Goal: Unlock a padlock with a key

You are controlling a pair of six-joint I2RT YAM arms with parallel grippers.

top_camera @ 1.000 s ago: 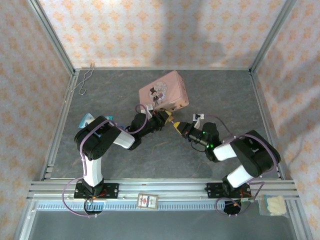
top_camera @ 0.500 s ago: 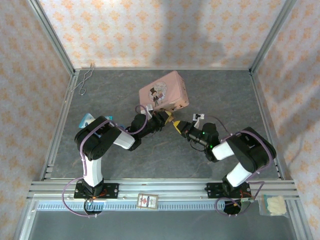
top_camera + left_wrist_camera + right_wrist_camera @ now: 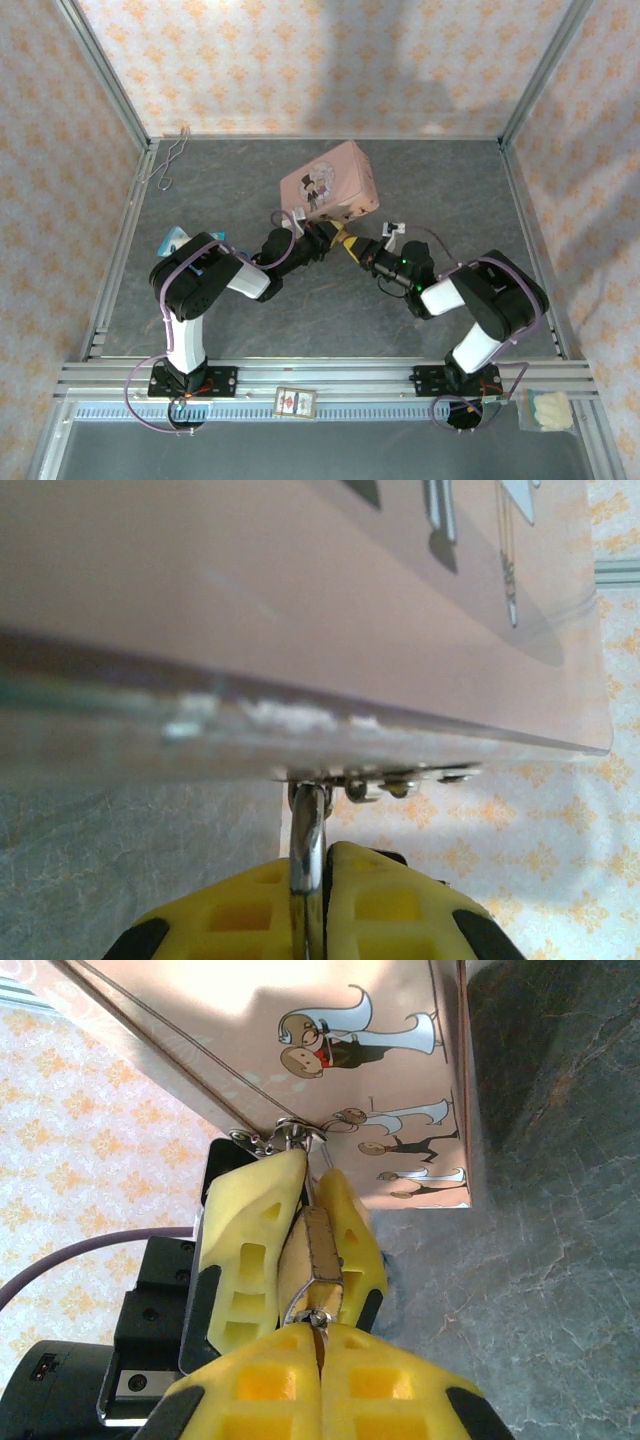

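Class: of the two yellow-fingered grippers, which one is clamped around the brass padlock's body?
The left gripper: its fingers flank the padlock under the pink tin. The right gripper only pinches the key at its lower end.

A grey table (image 3: 220, 190) bears a pink tin (image 3: 330, 185) and bent wire (image 3: 168, 157).
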